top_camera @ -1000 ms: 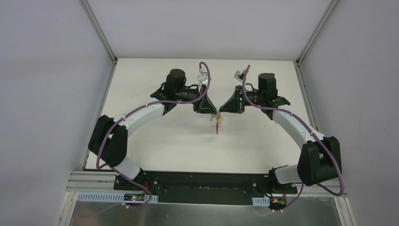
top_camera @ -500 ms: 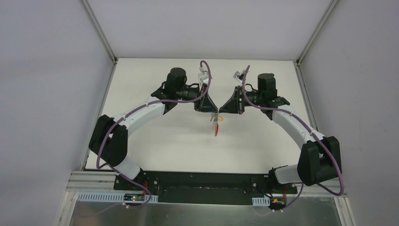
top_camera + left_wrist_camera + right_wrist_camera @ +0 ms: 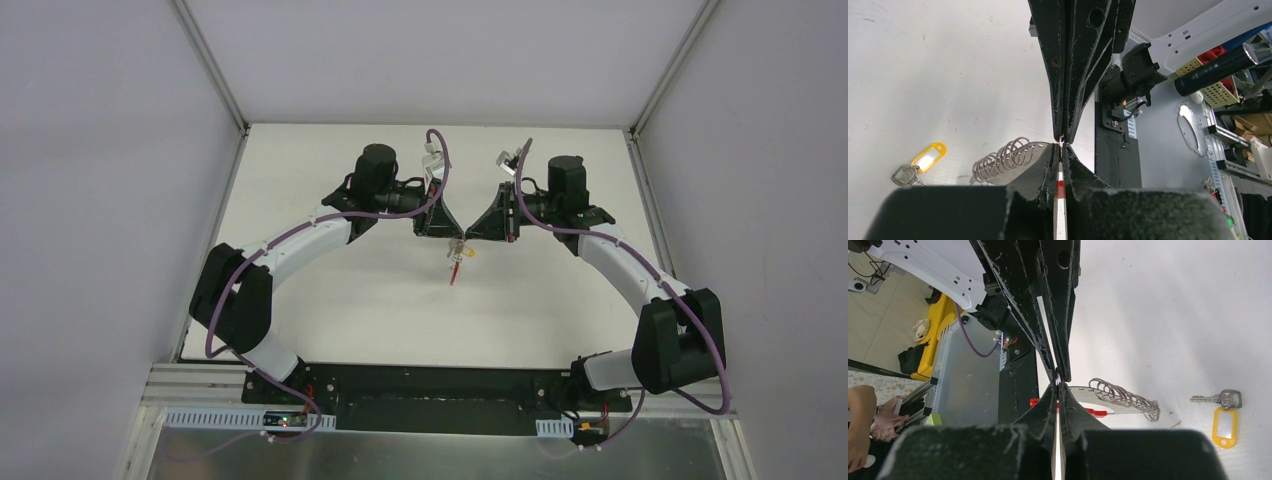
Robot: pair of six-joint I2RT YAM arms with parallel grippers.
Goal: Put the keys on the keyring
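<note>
The right end effector (image 3: 1058, 386) is clenched tight over the middle of the table (image 3: 923, 75), its fingers (image 3: 1044, 412) pressed together right up to the tips. A metal piece sits at those tips. It is grey and flat, with a wire coil along it. The flat end of the piece runs in behind the right end effector's tips, which look to be gripping it, and the coil fans out to one side.

A red band (image 3: 1094, 412) shows just beneath the piece, close beside the right end effector. In the overhead view it points away from the tips towards the arm bases.

The left end effector (image 3: 1061, 150) faces the right end effector tip to tip, and the two meet at a single point. Its fingers (image 3: 1040, 172) are drawn nearly together, with only a thin sliver of light between them, and they close at the tips. Whether it has any hold on the piece cannot be made out, since the contact is hidden between the black tips.

A single silver key (image 3: 1229, 399) with a yellow tag (image 3: 1224, 420) lies on the table. It is on the far side of the piece from the right end effector, near the coil but not touching it.
</note>
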